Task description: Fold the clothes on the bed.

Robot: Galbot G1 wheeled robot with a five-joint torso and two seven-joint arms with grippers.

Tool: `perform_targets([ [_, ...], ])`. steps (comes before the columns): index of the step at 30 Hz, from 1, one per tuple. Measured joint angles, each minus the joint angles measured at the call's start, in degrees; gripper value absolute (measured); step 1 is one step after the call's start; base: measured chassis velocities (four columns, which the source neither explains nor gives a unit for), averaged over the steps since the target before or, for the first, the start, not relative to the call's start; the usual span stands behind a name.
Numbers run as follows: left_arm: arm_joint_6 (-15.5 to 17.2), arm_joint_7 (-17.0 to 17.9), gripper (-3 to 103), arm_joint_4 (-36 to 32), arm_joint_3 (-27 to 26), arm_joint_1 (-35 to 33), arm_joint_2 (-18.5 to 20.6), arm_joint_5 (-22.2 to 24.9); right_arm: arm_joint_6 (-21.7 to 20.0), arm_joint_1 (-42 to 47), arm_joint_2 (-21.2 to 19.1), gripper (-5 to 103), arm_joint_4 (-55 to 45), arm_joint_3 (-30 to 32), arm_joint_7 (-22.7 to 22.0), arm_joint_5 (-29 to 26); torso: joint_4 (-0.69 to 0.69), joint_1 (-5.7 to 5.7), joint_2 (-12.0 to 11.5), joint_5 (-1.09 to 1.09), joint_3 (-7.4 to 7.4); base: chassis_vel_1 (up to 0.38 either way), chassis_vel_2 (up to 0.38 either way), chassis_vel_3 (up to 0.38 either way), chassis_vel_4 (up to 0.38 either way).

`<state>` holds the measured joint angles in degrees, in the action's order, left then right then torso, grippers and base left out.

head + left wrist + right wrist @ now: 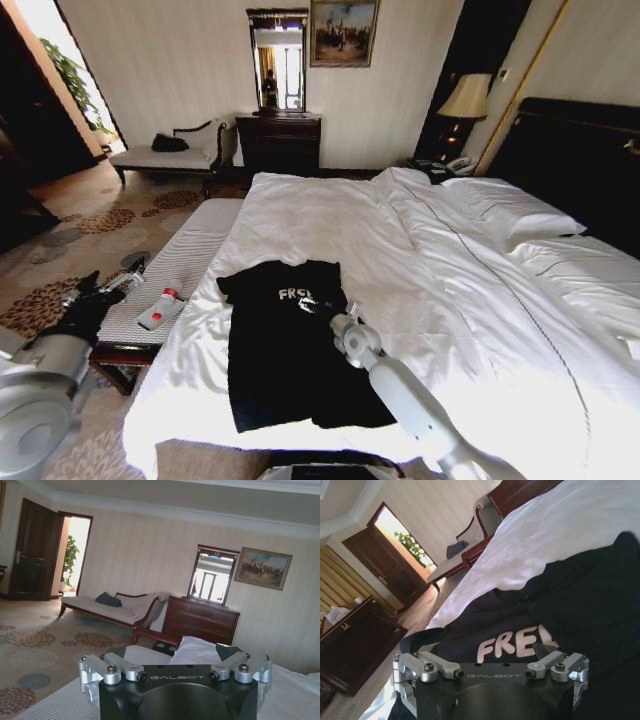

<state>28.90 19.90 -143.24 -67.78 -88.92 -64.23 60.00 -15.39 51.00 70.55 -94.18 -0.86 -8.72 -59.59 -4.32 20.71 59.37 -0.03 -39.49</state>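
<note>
My right claw (318, 304) hovers over the shirt (290, 350); grip state open. A shallow pinch could bunch the fabric.

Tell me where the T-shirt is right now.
In the head view, the black T-shirt lies flat on the bed at its near left corner, with the right gripper over its chest lettering.

Right gripper (318, 303) covers the end of the T-shirt (290, 350) lettering; its fingertips are not discernible. The left gripper (112, 284) fingers are spread open. The bed (560, 330) is cut off at the right edge.
</note>
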Motion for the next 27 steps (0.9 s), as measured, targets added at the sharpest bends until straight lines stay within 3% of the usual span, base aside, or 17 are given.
perform_targets([
  [3,0.0,-0.2,100,1.2,0.9,0.8,0.6,0.7,1.3,0.0,0.1,100,0.0,2.5,-0.5,1.0,0.01,0.00,0.0,0.00,0.00,0.000,0.000,0.000,0.000],
  [7,-0.6,-1.1,100,7.6,3.3,3.6,2.7,0.9,3.5,0.3,1.0,100,-0.6,6.6,-2.4,4.0,-0.01,0.01,0.0,0.00,-0.01,0.000,0.000,0.000,0.000],
  [11,-1.2,-1.7,100,23.5,11.9,10.4,5.9,-2.5,4.2,2.6,2.4,100,-3.7,11.3,-4.7,7.4,0.00,0.01,0.0,-0.03,-0.01,0.000,0.000,0.000,0.000],
  [14,-2.0,-2.2,100,29.6,16.7,14.5,6.1,-4.7,4.1,3.8,2.9,100,-5.4,12.9,-5.3,7.9,0.00,0.01,0.0,-0.04,-0.01,0.000,0.000,0.000,0.000],
  [18,-5.9,-7.6,100,41.2,25.5,22.8,4.8,-6.0,3.6,6.4,3.1,100,-8.0,14.9,-6.4,8.0,-0.04,0.01,0.0,0.00,-0.01,0.000,0.000,0.000,0.000],
  [19,-5.9,-7.6,100,41.2,25.5,22.8,4.8,-6.0,3.6,6.4,3.1,100,-8.0,14.9,-6.4,8.0,-0.04,0.01,0.0,0.00,-0.01,0.000,0.000,0.000,0.000],
  [22,-9.0,-14.0,100,50.6,32.1,28.3,4.3,-5.5,3.2,7.7,2.5,100,-8.6,16.2,-6.9,8.0,-0.01,0.02,0.0,-0.02,-0.01,0.000,0.000,0.000,0.000],
  [23,-9.0,-14.0,100,50.6,32.1,28.3,4.3,-5.5,3.2,7.7,2.5,100,-8.6,16.2,-6.9,8.0,-0.01,0.02,0.0,-0.02,-0.01,0.000,0.000,0.000,0.000],
  [27,-11.9,-19.2,100,60.2,39.9,34.2,3.3,-4.9,3.0,8.2,2.5,100,-8.0,16.9,-7.5,7.2,-0.01,0.01,0.0,0.00,-0.01,0.000,0.000,0.000,0.000],
])
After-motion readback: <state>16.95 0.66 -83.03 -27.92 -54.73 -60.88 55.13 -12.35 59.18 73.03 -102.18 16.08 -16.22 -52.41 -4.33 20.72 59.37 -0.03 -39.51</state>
